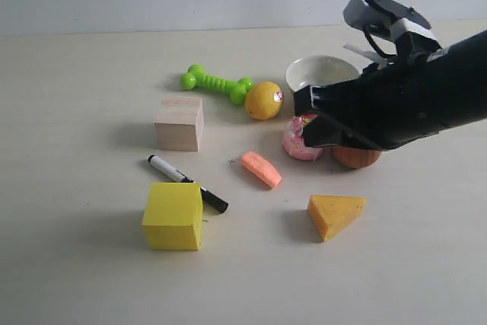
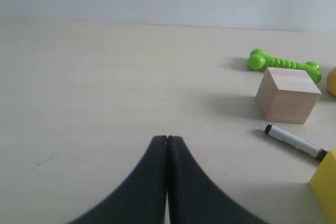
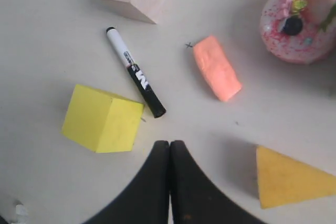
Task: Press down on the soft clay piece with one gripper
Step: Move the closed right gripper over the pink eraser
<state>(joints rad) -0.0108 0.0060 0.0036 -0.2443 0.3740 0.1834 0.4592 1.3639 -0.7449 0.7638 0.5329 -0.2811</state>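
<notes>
The right arm is seen as a thick, matte black, blocky body. On top of it a black camera housing is mounted, with a thin black cable looped beneath. The left gripper and the right gripper are each shown as two smooth black fingers, broad at the base, curved and tapered to narrow tips, divided by a fine seam.
</notes>
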